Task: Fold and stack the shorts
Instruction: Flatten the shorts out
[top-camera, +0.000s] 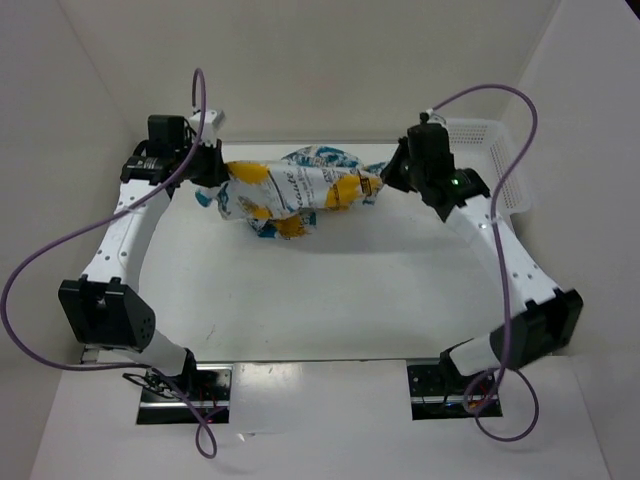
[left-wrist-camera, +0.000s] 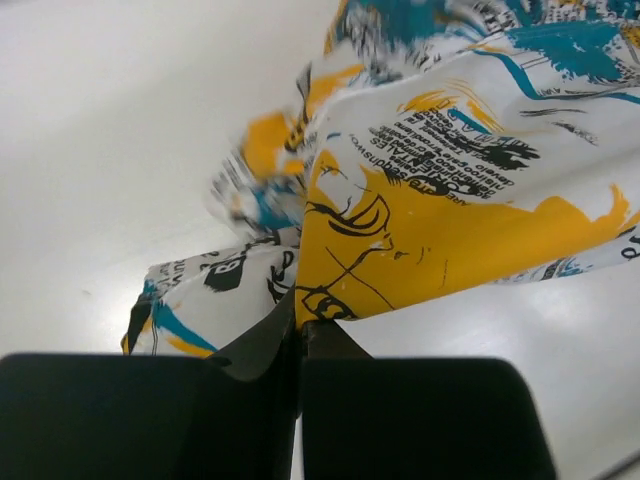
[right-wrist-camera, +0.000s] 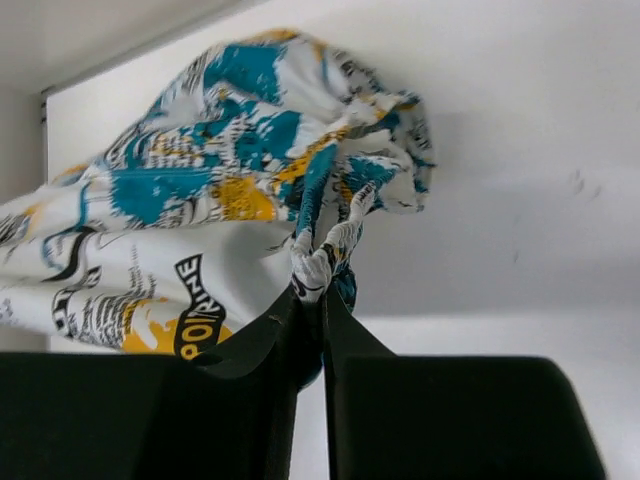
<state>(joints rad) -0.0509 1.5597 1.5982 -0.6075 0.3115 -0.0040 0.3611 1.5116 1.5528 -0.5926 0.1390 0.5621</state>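
Observation:
The shorts (top-camera: 292, 190), white with teal and yellow-orange blotches and black lettering, hang bunched between both grippers at the far middle of the table. My left gripper (top-camera: 214, 172) is shut on their left edge. In the left wrist view its jaws pinch a yellow corner of the shorts (left-wrist-camera: 420, 220) at the left gripper (left-wrist-camera: 300, 322). My right gripper (top-camera: 385, 180) is shut on their right end. The right wrist view shows a gathered fold of the shorts (right-wrist-camera: 200, 200) clamped in the right gripper (right-wrist-camera: 321, 290). The cloth sags in the middle toward the table.
A white plastic mesh basket (top-camera: 492, 160) stands at the far right behind the right arm. White walls close in the table (top-camera: 330, 290) at the back and on both sides. Purple cables loop off both arms.

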